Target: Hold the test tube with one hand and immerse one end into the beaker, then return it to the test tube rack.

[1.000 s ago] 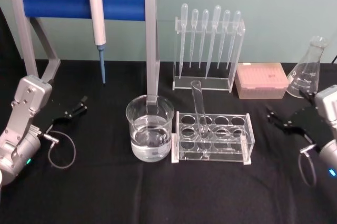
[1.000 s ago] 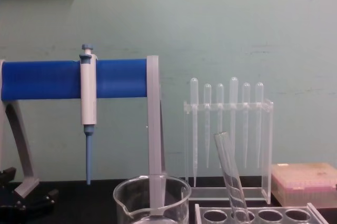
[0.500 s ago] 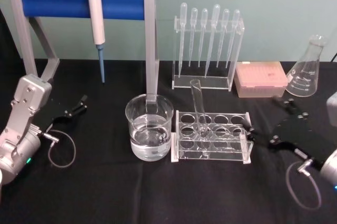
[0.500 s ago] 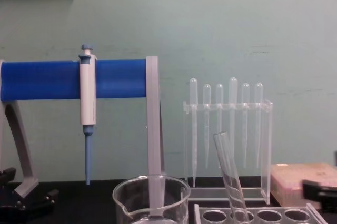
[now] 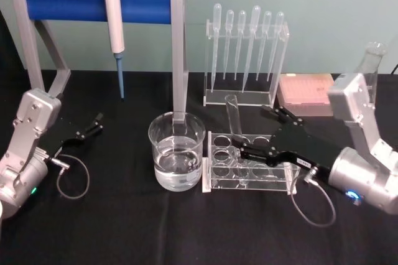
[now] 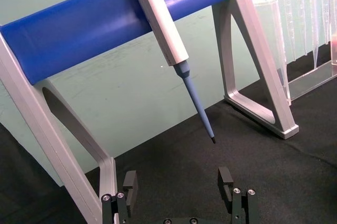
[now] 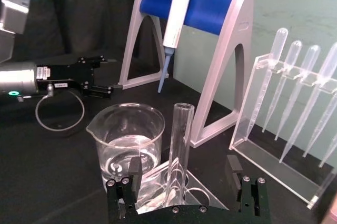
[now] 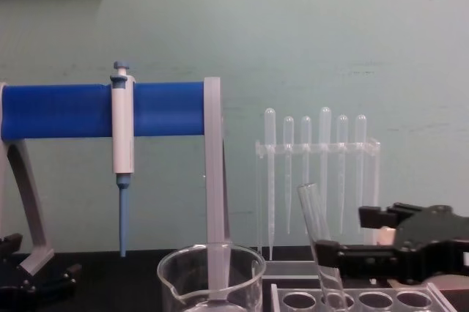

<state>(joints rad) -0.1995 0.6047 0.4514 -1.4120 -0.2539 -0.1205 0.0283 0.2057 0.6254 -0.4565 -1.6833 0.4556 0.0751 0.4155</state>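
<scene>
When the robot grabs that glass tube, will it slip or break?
Probably fragile: the tube looks like thin clear glass, so a hard squeeze might crack it. Likely slippery too, being smooth and round. It leans in its rack, so a nudge may shift it.

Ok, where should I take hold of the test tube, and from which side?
Take the test tube on the bare glass between the rack and its open rim. It leans, top toward the left, so come level from the right, where the open right gripper has a finger on either side. The left gripper sits parked, open.
</scene>
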